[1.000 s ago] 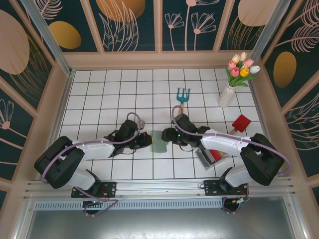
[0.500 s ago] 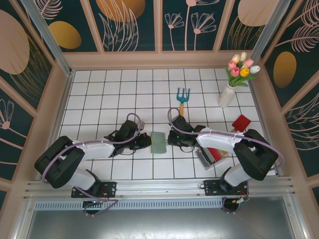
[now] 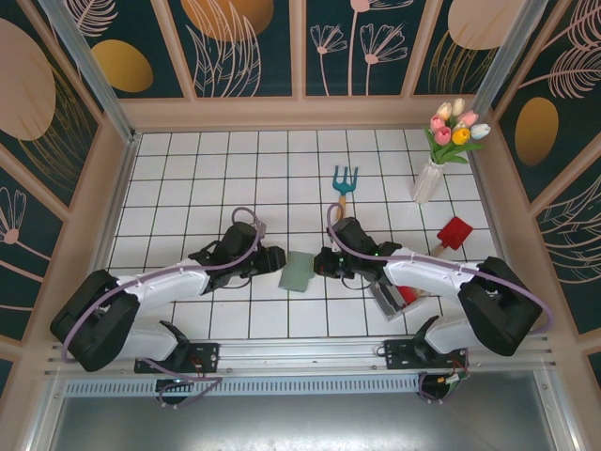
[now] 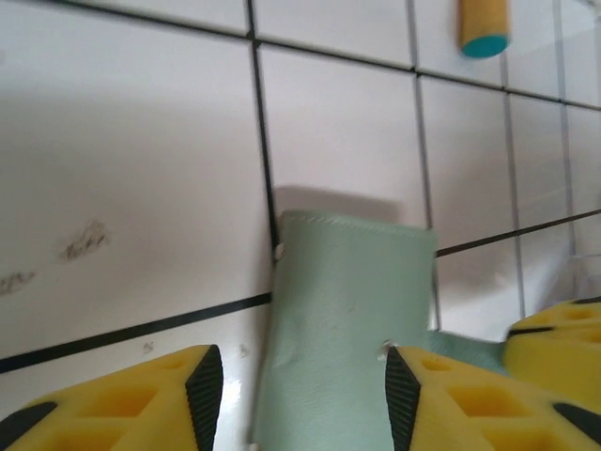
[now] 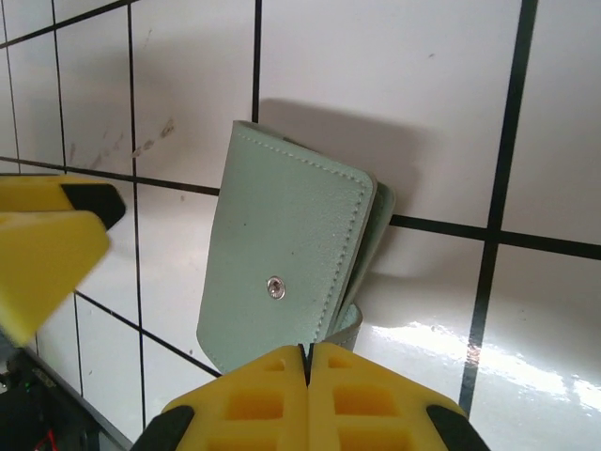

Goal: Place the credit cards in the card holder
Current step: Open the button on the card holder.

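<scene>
A white tiled table (image 3: 188,169) with a black grid sits inside wooden walls with dark floral panels. The card holder (image 3: 299,272), sage green with 1 small snap stud, is near the front middle of the table and is tilted, with a shadow behind its far edge.

The left gripper (image 4: 302,399) is just left of the card holder, its 2 yellow fingers (image 4: 113,404) partly apart on either side of the holder's near end. The right-hand pad touches the green cover, while there is a gap at the left-hand pad, so nothing is clamped.

The right gripper (image 5: 308,376) is just right of the card holder. Its 2 fingers are pressed together, and the holder's lower corner runs in between their tips.

Further right of the card holder is a clear rack (image 3: 387,301) with a red card (image 3: 406,293) in it. Beyond the holder lies a teal hand fork (image 3: 345,178). Far right of it are a red trowel (image 3: 454,232) and a white vase of tulips (image 3: 428,180).
</scene>
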